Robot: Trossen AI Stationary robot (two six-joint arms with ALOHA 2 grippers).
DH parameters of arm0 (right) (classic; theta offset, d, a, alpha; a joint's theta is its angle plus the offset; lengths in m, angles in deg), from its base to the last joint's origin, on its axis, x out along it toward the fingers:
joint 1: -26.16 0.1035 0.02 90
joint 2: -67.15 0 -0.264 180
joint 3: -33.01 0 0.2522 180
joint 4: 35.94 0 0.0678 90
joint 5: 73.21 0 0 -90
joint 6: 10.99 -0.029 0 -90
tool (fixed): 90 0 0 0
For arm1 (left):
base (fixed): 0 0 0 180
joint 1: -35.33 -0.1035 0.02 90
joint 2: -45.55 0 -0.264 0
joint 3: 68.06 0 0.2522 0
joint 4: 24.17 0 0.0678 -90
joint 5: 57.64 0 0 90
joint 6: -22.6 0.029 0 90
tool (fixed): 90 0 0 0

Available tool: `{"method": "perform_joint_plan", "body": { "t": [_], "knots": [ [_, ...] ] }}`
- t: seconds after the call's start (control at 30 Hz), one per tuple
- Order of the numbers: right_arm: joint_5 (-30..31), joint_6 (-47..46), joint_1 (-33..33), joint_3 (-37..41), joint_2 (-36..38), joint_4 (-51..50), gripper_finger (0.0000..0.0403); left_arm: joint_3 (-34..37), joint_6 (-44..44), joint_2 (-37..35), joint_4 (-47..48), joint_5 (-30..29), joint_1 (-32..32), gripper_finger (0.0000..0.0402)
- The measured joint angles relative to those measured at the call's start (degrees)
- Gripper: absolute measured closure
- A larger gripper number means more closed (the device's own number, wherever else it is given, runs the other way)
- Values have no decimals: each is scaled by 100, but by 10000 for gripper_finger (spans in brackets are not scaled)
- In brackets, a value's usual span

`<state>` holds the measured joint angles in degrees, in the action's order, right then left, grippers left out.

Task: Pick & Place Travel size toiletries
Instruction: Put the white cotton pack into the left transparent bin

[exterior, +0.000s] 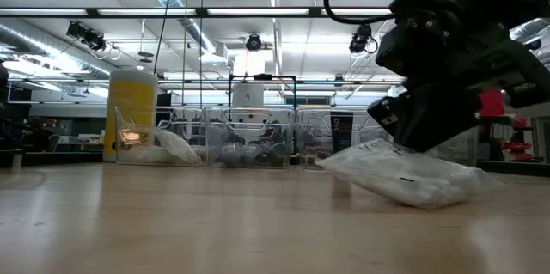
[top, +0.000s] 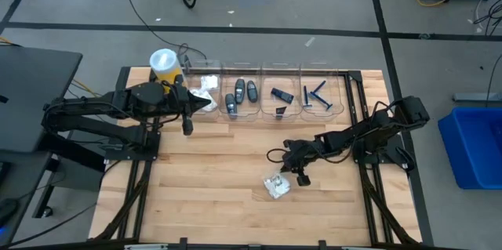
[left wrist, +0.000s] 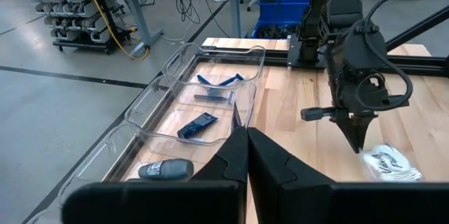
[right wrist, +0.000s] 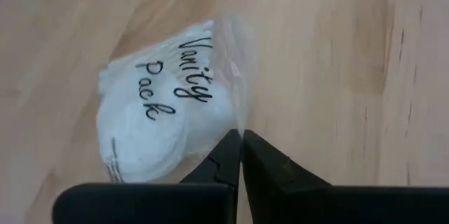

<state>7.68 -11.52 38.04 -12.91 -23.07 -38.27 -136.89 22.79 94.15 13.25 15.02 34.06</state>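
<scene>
A white plastic packet marked "Vanity Pack" (right wrist: 151,122) lies on the wooden table at centre right (top: 276,186); it also shows in the low view (exterior: 404,175). My right gripper (right wrist: 240,138) is shut at its edge, just on its far right side (top: 294,173). My left gripper (left wrist: 245,136) is shut and empty above the table (top: 212,106), in front of the leftmost bin. Clear bins along the far edge hold white packets (top: 205,87), dark grey oval pieces (top: 239,93), dark rectangular pieces (top: 281,95) and blue razors (top: 318,97). My right gripper pinches the packet's clear film edge (right wrist: 240,115) between its two fingertips. The fingers come from above, slanting down. The packet's padded white body rests on the table, and the pinched end is a little raised (exterior: 344,161).
A tall yellow cylinder with a white lid (top: 163,63) stands at the far left beside the bins. The row of clear bins (left wrist: 210,76) runs along the far edge. Bare wood (top: 212,187) lies toward the near edge.
</scene>
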Motion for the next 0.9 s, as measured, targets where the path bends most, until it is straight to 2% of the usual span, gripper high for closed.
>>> {"method": "perform_joint_plan", "body": {
  "t": [0.27,0.4,0.57,0.77,0.9],
  "knots": [
    [-2,0,0,-221,1,1,389,0,-124,0,0,4,1,387],
    [-7,0,-2,-295,78,-2,390,0,-186,-10,0,49,-1,396],
    [-7,-2,-19,-300,341,-50,391,-8,-513,-62,37,19,-1,395],
    [8,-4,-28,-300,729,-82,394,-39,-510,-164,-26,62,2,397],
    [253,-2,-28,-300,1006,-86,393,-37,-533,-199,-33,171,1,398]
  ]
}}
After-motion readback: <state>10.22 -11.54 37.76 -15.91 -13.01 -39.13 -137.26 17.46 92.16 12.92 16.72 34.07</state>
